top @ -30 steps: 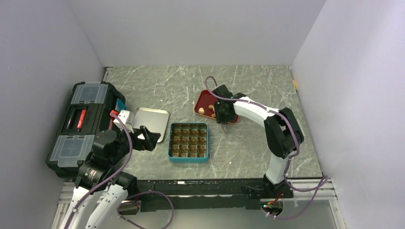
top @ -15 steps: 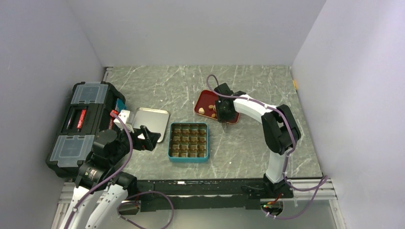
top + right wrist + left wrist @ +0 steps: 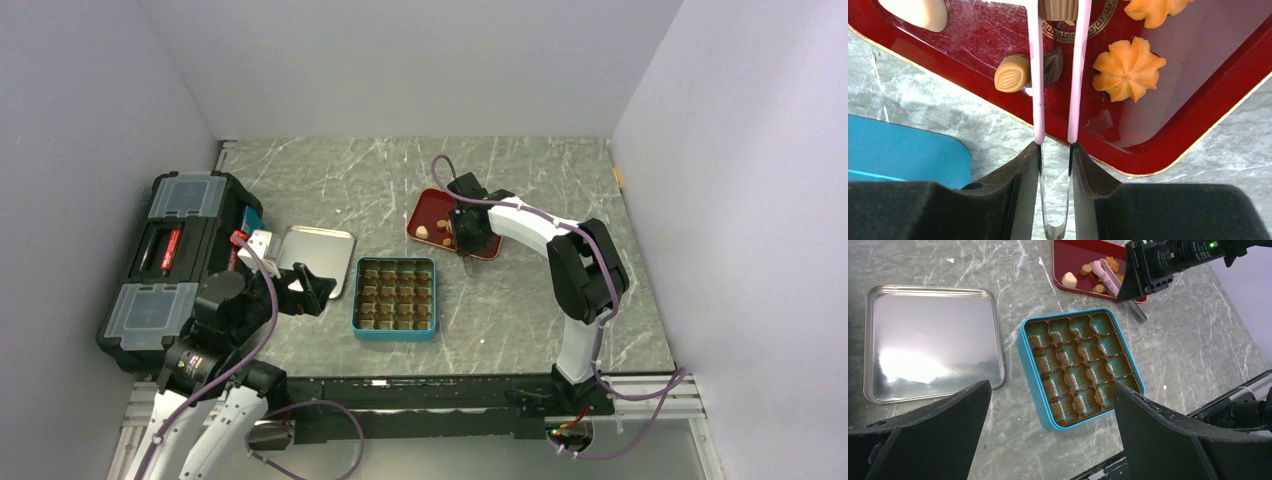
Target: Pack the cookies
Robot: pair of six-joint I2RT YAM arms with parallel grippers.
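The cookies lie on a red tray [image 3: 1168, 125]: two orange flower-shaped ones [image 3: 1128, 69], a cream lump [image 3: 918, 12], a tan oval [image 3: 1012, 73] and a dark piece [image 3: 1052, 65]. My right gripper [image 3: 1055, 147] is shut on the thin pink-armed tongs [image 3: 1079, 75]. The tongs reach over the tray, and a brown ridged cookie [image 3: 1058, 9] sits between their arms at the top edge of the view. The teal tin [image 3: 355, 300] with brown compartments lies in front of my left gripper [image 3: 1050, 390], which hangs open above the table with nothing in it.
The tin's silver lid [image 3: 316, 258] lies flat to the left of the tin. A black toolbox [image 3: 170, 265] stands at the table's left edge. White walls close in the back and both sides.
My right arm has shifted slightly, its elbow drawn a little nearer to the tray, with the gripper staying over the tray's near edge. The left arm has not moved.
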